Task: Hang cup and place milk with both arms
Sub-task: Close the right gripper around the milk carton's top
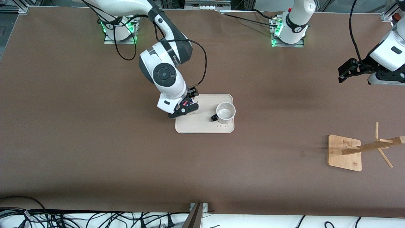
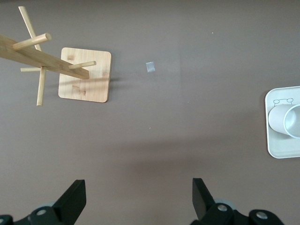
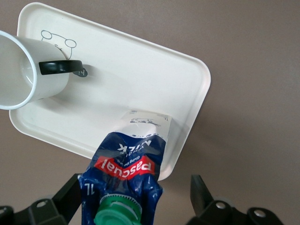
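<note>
The milk (image 3: pixel 129 178) stands on the tray (image 1: pixel 205 125) between the right gripper's (image 3: pixel 136 199) spread, untouching fingers, beside the cup (image 1: pixel 225 112), while the left gripper (image 2: pixel 138 201) waits open above bare table.

milk (image 1: pixel 187 103) mostly hidden under right arm, rack (image 1: pixel 367 148) cropped at edge

High front view, two downward wrist views

Light: bright, even, overhead | shadows: soft, faint on table (image 1: pixel 95 142) | focus: sharp; glare: none
</note>
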`<move>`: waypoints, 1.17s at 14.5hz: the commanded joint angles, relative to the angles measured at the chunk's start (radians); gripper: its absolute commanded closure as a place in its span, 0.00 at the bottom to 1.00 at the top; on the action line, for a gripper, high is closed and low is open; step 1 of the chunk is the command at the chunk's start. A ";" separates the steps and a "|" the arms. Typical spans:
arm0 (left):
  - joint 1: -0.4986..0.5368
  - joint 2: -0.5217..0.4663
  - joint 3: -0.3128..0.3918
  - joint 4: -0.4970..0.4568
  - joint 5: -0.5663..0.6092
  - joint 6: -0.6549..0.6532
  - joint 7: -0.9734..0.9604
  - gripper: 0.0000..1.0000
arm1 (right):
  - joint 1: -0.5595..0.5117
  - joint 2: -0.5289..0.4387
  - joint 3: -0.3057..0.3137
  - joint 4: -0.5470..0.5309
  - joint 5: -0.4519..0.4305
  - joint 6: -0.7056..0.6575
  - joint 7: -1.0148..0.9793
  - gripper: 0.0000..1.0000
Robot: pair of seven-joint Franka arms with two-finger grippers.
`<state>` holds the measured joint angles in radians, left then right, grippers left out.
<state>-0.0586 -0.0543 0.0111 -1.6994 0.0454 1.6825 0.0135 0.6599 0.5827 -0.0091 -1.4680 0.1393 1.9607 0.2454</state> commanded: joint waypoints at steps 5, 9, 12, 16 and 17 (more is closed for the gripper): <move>0.005 0.016 -0.003 0.029 0.002 -0.026 0.010 0.00 | 0.007 -0.029 -0.003 -0.021 0.109 -0.009 0.052 0.00; 0.005 0.016 -0.003 0.029 0.002 -0.033 0.008 0.00 | 0.007 -0.030 -0.005 -0.049 0.105 -0.011 0.045 0.00; 0.003 0.016 -0.003 0.029 0.001 -0.033 0.010 0.00 | 0.007 -0.038 -0.008 -0.066 0.103 -0.009 0.017 0.11; 0.005 0.016 -0.003 0.029 0.001 -0.033 0.010 0.00 | 0.007 -0.041 -0.009 -0.064 0.105 -0.009 0.022 0.36; 0.005 0.016 -0.003 0.029 0.001 -0.033 0.010 0.00 | 0.006 -0.043 -0.009 -0.063 0.105 -0.009 0.023 0.40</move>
<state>-0.0586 -0.0535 0.0111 -1.6994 0.0454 1.6696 0.0135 0.6603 0.5768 -0.0098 -1.4978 0.2270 1.9529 0.2757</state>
